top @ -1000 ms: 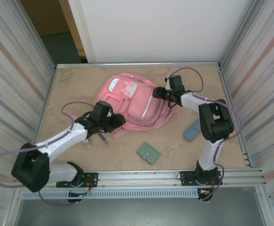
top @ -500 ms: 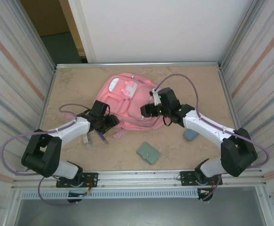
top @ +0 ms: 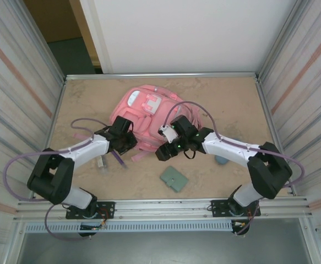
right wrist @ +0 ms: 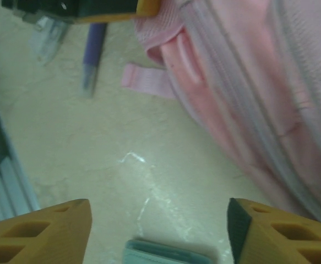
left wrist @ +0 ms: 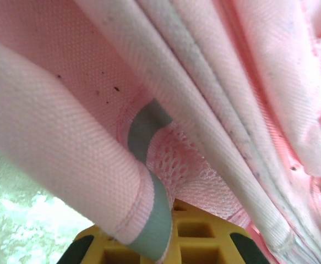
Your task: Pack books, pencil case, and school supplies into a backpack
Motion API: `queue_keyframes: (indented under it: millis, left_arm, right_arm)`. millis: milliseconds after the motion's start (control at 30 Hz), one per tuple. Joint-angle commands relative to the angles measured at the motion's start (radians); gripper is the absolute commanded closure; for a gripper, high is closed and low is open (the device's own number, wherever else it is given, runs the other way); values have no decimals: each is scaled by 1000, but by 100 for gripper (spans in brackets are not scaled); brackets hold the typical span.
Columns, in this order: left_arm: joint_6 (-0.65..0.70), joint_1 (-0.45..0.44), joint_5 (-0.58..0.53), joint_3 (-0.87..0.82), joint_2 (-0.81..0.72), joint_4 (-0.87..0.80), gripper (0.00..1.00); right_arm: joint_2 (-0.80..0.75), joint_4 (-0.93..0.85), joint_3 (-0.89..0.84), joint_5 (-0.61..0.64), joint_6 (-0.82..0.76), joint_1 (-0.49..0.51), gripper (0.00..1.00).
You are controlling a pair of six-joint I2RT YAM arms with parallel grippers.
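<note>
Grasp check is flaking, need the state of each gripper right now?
Left gripper: closed, pinching the pink backpack by its fabric edge.
Right gripper: open, holding nothing.

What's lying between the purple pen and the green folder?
Just bare tabletop, seen in the right wrist view between the purple pen and the green folder.

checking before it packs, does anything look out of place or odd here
Nothing spilled or damaged. The backpack lies slumped and skewed, its near edge bunched where the left gripper seems shut on the fabric. The purple pen and green folder lie loose near it.
</note>
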Motion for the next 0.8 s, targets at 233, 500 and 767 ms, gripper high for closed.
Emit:
queue_keyframes:
  millis: [233, 500, 767]
  left_arm:
    - [2, -6, 147, 43, -155, -28, 100]
    - [49, -10, 186, 31, -211, 108, 100]
    - [-23, -6, 165, 39, -196, 194, 100]
  right_arm:
    - [152, 14, 90, 198, 21, -41, 63]
    - [138, 101, 192, 65, 4, -184, 59]
    - [-90, 354, -84, 212, -26, -33, 49]
